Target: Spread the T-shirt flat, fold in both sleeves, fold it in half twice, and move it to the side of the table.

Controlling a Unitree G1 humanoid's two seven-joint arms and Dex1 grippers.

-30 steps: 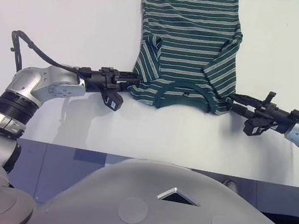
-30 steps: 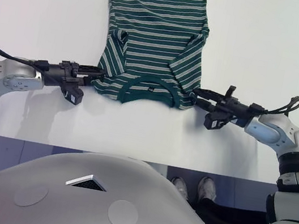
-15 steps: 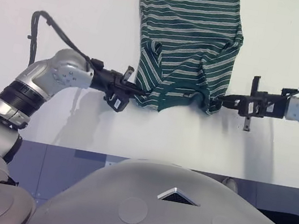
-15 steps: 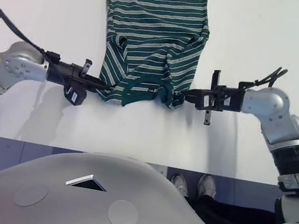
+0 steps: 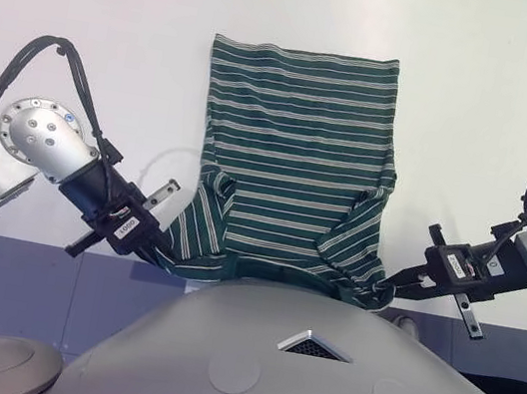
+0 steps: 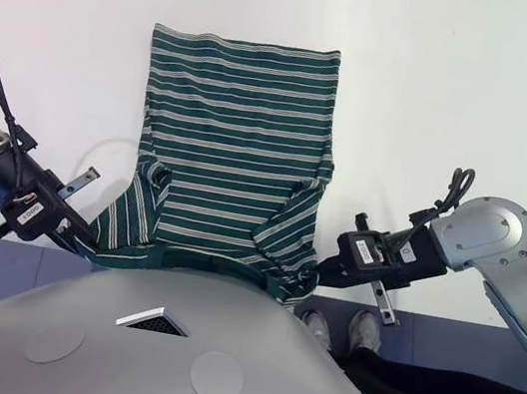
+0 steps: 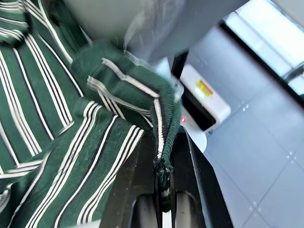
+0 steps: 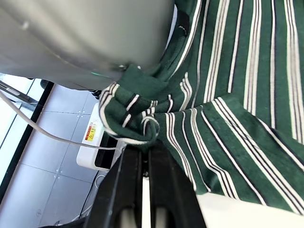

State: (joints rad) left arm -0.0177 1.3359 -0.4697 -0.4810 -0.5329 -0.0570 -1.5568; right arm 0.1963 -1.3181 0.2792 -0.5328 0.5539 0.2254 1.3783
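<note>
The T-shirt (image 5: 296, 152) lies on the table (image 5: 108, 40) with both sleeves folded in, and the left gripper (image 5: 158, 248) and right gripper (image 5: 397, 284) each clamp a collar-end corner at the near edge, so both half-folds and the move aside remain.

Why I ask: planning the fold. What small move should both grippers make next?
Probably carry both corners forward toward the far hem, for the first half fold: left gripper and right gripper each pinch a near corner of the T-shirt, sleeves already folded in.
</note>
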